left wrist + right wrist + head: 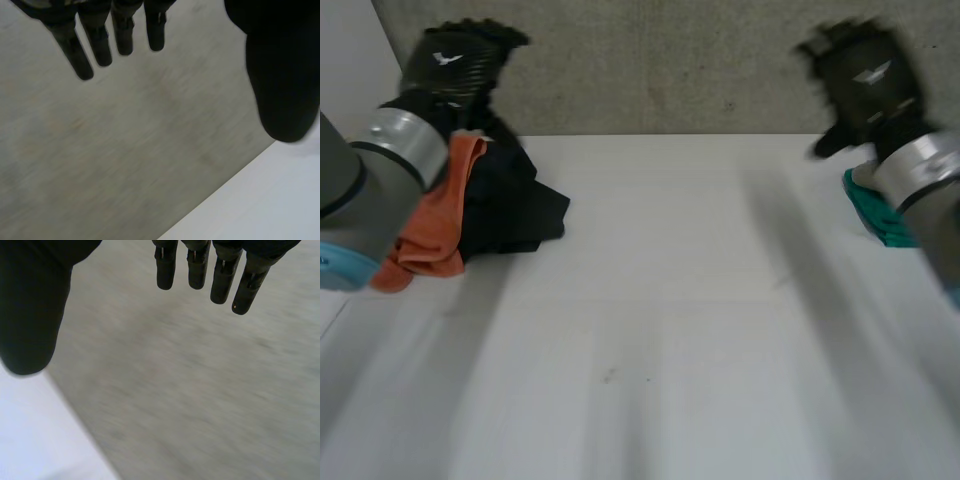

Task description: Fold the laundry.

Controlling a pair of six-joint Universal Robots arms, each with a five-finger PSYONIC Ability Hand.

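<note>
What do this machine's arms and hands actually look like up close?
The left arm and right arm are thick grey tubes, each with a shiny silver wrist band; the left shows a light-blue cap. The left hand and right hand are black, each bearing a small white wing-like emblem on its back. The fingers are slim black rods with rounded tips; the thumb is much thicker.

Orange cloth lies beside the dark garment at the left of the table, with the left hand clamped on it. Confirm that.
Wrong on the hand. The left hand is open and holds nothing, as the left wrist view shows. The orange cloth does lie beside the dark garment at the left of the table.
</note>
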